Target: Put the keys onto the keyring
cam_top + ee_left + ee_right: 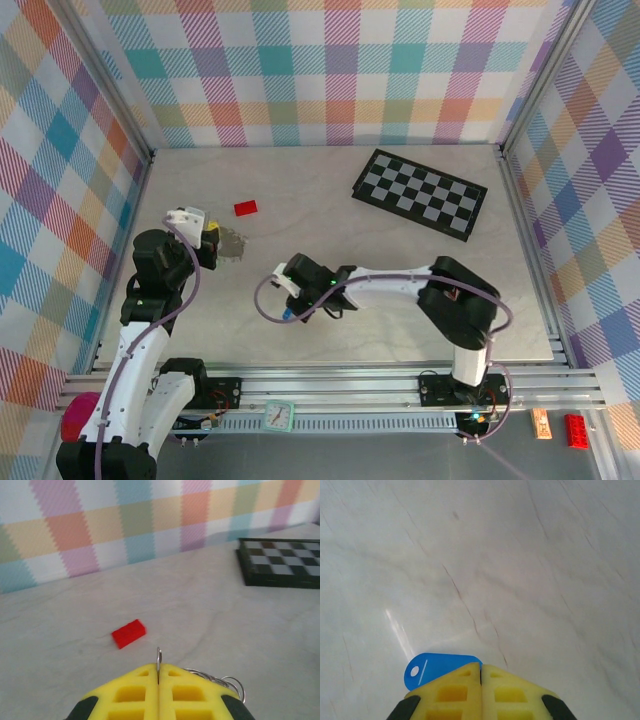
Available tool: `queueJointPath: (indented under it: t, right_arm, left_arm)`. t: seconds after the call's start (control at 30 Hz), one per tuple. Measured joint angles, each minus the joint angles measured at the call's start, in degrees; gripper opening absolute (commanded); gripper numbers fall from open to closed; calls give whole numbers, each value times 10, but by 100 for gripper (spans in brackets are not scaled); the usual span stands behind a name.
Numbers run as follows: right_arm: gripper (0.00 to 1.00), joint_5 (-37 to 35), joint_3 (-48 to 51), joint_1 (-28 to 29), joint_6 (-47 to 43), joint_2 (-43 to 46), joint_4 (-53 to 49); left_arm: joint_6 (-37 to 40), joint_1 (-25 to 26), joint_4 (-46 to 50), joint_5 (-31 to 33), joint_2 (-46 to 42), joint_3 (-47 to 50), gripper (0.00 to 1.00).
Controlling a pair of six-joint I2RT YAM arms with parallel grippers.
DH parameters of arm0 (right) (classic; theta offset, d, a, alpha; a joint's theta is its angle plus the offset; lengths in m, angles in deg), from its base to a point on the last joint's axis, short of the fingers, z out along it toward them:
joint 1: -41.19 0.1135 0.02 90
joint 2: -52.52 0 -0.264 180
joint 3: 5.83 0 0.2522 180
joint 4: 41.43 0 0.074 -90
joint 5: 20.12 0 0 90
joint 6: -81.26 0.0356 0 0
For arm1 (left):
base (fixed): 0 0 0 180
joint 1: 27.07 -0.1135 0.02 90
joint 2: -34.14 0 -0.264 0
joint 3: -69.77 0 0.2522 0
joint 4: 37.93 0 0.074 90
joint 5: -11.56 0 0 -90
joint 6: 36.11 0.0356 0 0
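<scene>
Right gripper (481,667): lowest in the top view, just left of centre (291,306). Its yellow fingers (450,692) are pressed together with no gap.
Blue key (432,667): it looks pinched at the right gripper's tips. The flat head sticks out to the lower left of the wrist view. From above it is a blue speck at the fingertips (288,316), low over the table (330,210).
Key's long axis: it runs across the wrist frame, left to right. The hole end points left and is free, and the other end is hidden between the fingers.
Left gripper (158,669): higher and further left in the top view (220,240). Its fingers are also shut tight.
Keyring (158,657): a thin metal edge stands up out of the seam between the left fingers, so it is held there. More silvery loops trail off at the lower right of the wrist view, and from above it is a grey tangle at the fingertips (235,243).
Deciding relation: the keyring lies up and to the left of the blue key in the top view, with a bare stretch of table between. Each arm holds one part, so the move is likely to bring the hole end to the ring.
Red block (246,207): just above the keyring, apart from it.
Checkerboard (420,192): upper right, well clear of both grippers.
</scene>
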State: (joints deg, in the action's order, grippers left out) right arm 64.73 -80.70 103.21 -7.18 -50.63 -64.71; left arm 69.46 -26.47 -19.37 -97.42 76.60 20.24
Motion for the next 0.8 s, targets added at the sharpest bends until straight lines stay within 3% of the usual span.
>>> queueJointPath:
  t: [0.27,0.8]
  right_arm:
    - [0,-21,109,-42,37,92,-33]
    - [0,-34,156,-95,107,122,-35]
  left_arm:
    - [18,30,9,-113,31,-2,0]
    - [72,188,61,-154,85,-16,0]
